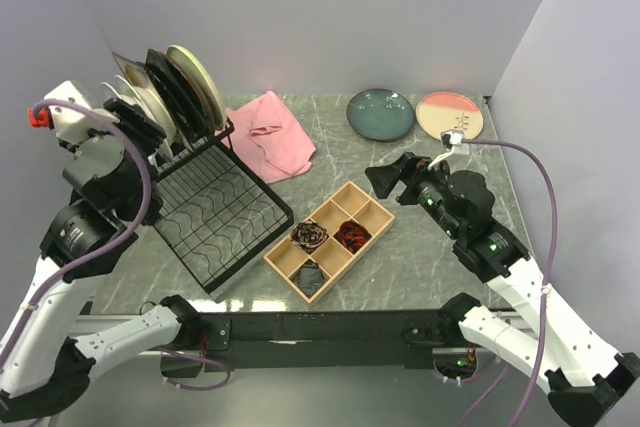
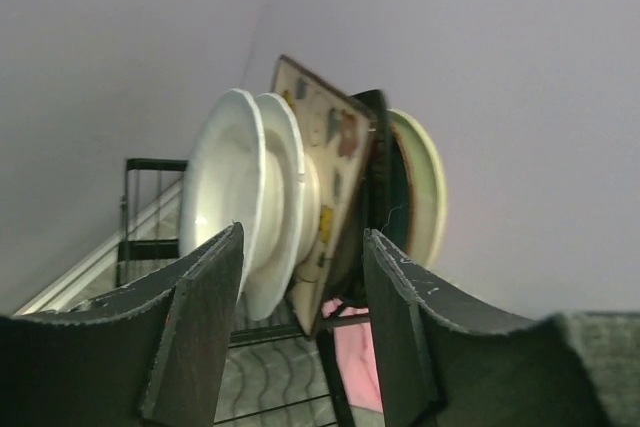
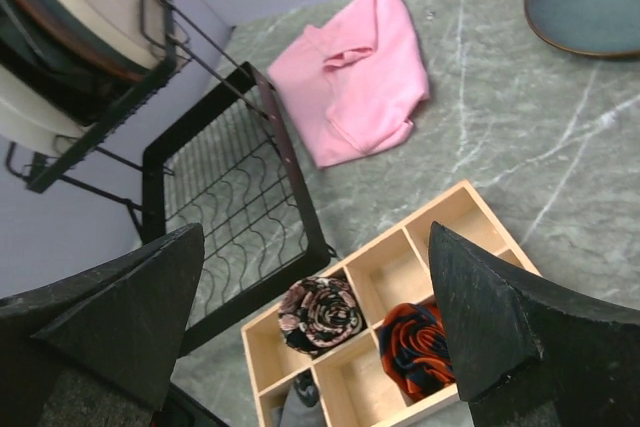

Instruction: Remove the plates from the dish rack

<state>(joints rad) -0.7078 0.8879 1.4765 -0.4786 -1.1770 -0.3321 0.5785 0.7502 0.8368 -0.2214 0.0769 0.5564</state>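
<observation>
The black wire dish rack [image 1: 215, 212] stands at the left and holds several upright plates [image 1: 170, 92] at its back. In the left wrist view these are white round plates [image 2: 235, 197], a square cream floral plate [image 2: 325, 172], a dark plate [image 2: 378, 177] and a cream-green plate [image 2: 428, 192]. A teal plate [image 1: 380, 113] and a pink-cream plate [image 1: 449, 115] lie flat on the table at the back right. My left gripper [image 2: 300, 327] is open and empty, just in front of the racked plates. My right gripper [image 1: 385, 179] is open and empty above the wooden tray.
A wooden compartment tray [image 1: 330, 240] with rolled cloths sits mid-table, and it also shows in the right wrist view [image 3: 400, 277]. A pink cloth [image 1: 272, 134] lies beside the rack. Walls close in on the left, back and right.
</observation>
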